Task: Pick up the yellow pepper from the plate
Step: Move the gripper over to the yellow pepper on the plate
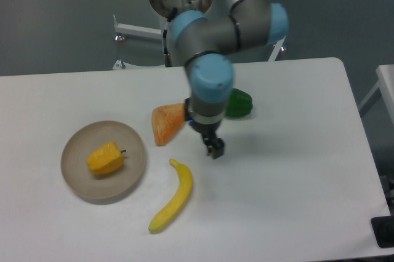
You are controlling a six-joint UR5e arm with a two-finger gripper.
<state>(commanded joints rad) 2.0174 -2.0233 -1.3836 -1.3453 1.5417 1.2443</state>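
At frame centre the gripper (215, 149) hangs empty, jaw state unreadable — carry it left over the banana (173, 197), then descend onto the yellow pepper (105, 158) lying on the plate (79, 187), lower left.

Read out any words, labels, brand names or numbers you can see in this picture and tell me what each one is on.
None: no readable text anywhere in this view.
The arm and tool show no legible brand or marking.
The yellow pepper, plate, banana, green pepper and orange wedge carry no labels.
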